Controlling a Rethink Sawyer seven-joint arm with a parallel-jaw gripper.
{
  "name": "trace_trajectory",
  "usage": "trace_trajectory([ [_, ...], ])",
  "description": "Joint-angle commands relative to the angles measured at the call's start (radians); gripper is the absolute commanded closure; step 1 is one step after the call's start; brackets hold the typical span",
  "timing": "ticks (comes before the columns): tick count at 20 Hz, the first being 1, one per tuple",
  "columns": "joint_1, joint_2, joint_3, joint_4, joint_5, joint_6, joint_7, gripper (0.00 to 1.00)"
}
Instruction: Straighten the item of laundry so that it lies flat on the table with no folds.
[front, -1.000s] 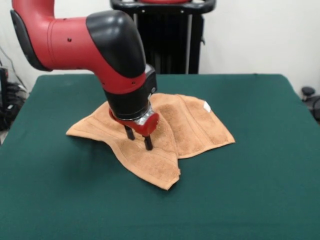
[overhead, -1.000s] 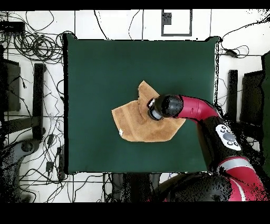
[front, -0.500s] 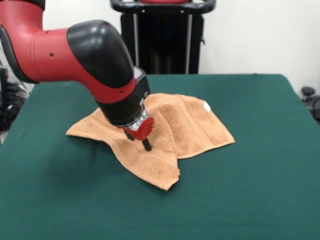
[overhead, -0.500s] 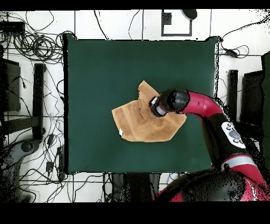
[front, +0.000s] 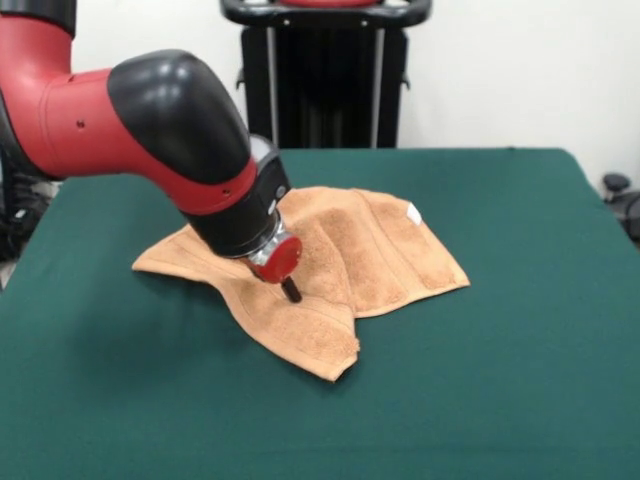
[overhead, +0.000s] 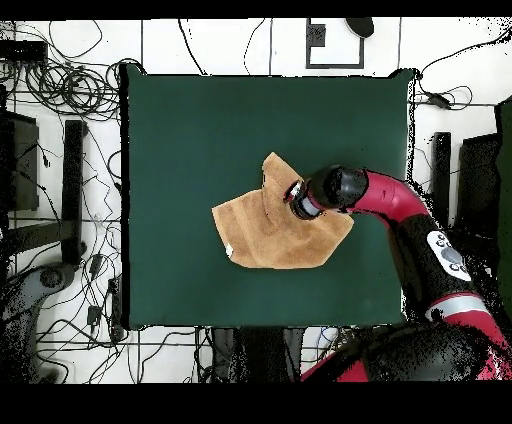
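Starting at the bottom of the front view, bare green table (front: 480, 400) fills the foreground. Just above it comes the nearest part of the towel (front: 380, 250): a pointed flap (front: 320, 345) lying below centre in the frame, doubled along a crease that runs up and left toward the middle of the cloth. This flap reads as the fold that has to come out.

Directly above that flap sits the gripper (front: 290, 291), tilted, with a dark tip down on or just over the terry where the crease begins. Only one tip shows clearly under the red wrist disc, so I cannot tell whether the fingers are spread or pressed together, nor whether any cloth is caught between them.

So the relation that matters is this: the folded corner lies down-frame and slightly right of the gripper, and its long axis points toward the lower right. A pull or sweep along that line would probably open it; a drag up-frame would likely bunch it further.

Beyond the gripper the towel spreads wide across the frame's centre, a left lobe (front: 170, 258) reaching out under the arm (front: 130, 120) and a right lobe carrying the white tag (front: 413, 212). Soft ridges cross the right half. Overhead, the towel (overhead: 265, 230) lies near the table's (overhead: 180, 130) middle, the gripper (overhead: 296, 197) over its upper right part.
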Motion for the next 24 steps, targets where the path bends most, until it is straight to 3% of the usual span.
trace_trajectory([
  [1, -0.055, 0.169, -0.045, -0.13, -0.265, -0.287, -0.292, 0.0],
  [24, -0.103, 0.127, 0.035, -0.222, -0.285, -0.066, -0.407, 0.0],
])
